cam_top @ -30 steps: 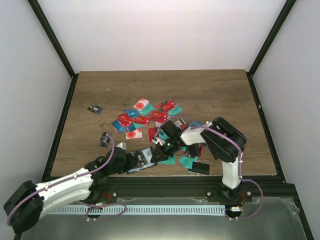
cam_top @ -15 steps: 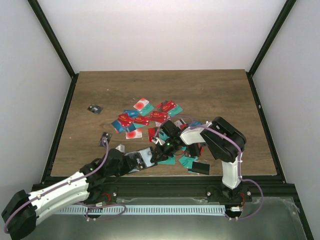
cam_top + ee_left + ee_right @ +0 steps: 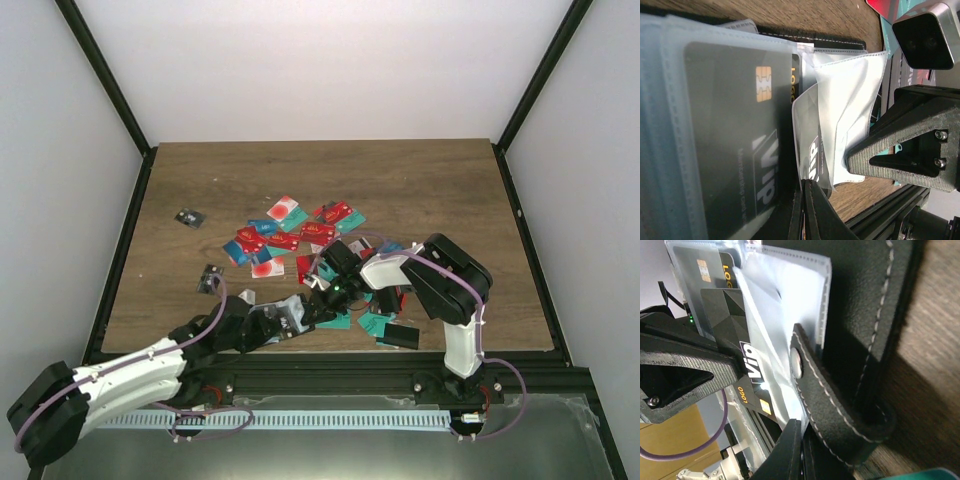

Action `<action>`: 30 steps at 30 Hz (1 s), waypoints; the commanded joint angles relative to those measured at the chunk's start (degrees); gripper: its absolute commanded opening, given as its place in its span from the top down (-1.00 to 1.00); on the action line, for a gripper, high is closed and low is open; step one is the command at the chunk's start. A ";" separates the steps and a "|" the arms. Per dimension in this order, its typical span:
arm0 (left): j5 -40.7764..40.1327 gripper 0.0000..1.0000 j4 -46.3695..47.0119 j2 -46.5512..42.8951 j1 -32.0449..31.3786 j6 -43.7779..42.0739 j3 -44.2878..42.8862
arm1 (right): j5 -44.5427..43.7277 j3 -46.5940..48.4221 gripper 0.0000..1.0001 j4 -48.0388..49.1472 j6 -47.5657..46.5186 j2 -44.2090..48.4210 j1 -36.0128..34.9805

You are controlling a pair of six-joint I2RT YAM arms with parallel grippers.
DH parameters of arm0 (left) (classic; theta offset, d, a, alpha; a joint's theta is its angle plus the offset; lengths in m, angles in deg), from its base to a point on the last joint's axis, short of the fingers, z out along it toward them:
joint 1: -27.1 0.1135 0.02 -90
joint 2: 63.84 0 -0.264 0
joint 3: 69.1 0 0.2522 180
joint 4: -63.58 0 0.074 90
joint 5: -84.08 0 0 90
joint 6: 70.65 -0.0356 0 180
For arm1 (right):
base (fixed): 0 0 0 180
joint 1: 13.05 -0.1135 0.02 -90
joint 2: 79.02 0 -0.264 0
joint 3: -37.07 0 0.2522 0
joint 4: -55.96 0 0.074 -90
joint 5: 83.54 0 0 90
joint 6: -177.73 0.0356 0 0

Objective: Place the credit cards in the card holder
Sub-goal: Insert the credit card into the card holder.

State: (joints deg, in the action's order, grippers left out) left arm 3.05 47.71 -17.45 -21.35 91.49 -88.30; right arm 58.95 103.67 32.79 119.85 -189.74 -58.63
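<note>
**Card holder** [image 3: 288, 315]: open, in the lower centre of the top view, near the front edge of the table [image 3: 420, 180]. Its long axis runs left to right, with the right end slightly up-frame.
- Clear pockets [image 3: 845, 95] fan out toward the right.
- Clasp tab [image 3: 835, 405] curls over the black cover.
- One pocket holds a black card [image 3: 735, 135].

**Left gripper** [image 3: 257, 327]: fingers closed, pinching a black card at one of the holder's clear pockets.

**Right gripper** [image 3: 314, 304]: fingers closed on a clear pocket leaf at the right end.

**Credit cards** [image 3: 285, 238]: red, teal and blue, scattered just up-frame of the holder.
</note>
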 commanded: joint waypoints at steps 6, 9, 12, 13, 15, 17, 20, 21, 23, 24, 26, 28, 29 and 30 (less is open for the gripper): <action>-0.21 0.92 -9.74 -3.48 1.11 -6.63 0.47 | -6.63 1.65 0.89 -4.51 -2.96 -0.74 -0.61; -1.13 0.92 -11.19 -3.32 1.75 -8.94 -0.57 | -6.77 1.78 0.72 -5.39 -3.31 0.02 -0.31; -0.75 0.92 -9.19 -2.37 2.10 -9.82 -0.51 | -6.83 2.21 0.55 -6.34 -3.64 0.57 0.01; -0.72 0.92 -8.20 -0.55 2.12 -10.09 -0.62 | -6.91 2.33 0.53 -6.58 -3.77 0.83 0.19; -1.07 0.92 -7.37 1.14 2.13 -10.86 -1.41 | -7.05 2.51 0.52 -7.07 -3.91 1.27 0.44; -2.30 0.92 -7.66 2.45 2.25 -11.98 -2.19 | -7.20 2.69 0.52 -7.57 -4.22 1.55 0.57; -3.56 0.92 -8.22 4.47 2.38 -13.46 -5.26 | -7.52 2.64 0.53 -7.92 -4.38 1.61 0.75; -3.79 0.92 -8.26 5.17 2.54 -13.92 -5.74 | -7.64 2.56 0.53 -8.01 -4.43 1.61 0.82; -3.99 0.92 -8.30 6.84 2.74 -14.55 -6.43 | -7.83 2.17 0.53 -8.13 -4.47 1.64 0.97; -3.96 0.92 -8.12 7.39 2.86 -14.88 -6.62 | -7.88 1.99 0.53 -8.21 -4.51 1.79 1.04; -3.89 0.92 -8.28 8.39 2.91 -15.40 -7.13 | -8.01 1.60 0.54 -8.12 -4.55 1.98 1.34; -3.98 0.92 -9.26 8.80 2.96 -15.73 -7.64 | -8.02 1.34 0.57 -8.15 -4.60 2.05 1.65; -4.16 0.92 -9.84 8.76 2.95 -15.91 -7.85 | -8.04 1.26 0.57 -8.16 -4.61 2.00 1.77; -4.33 0.92 -10.51 8.47 2.99 -16.03 -8.04 | -8.02 1.26 0.58 -8.11 -4.55 2.03 1.86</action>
State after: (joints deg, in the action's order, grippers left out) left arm 2.44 42.66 -9.63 -19.01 77.68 -95.93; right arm 56.33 105.53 27.41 116.35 -188.12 -58.09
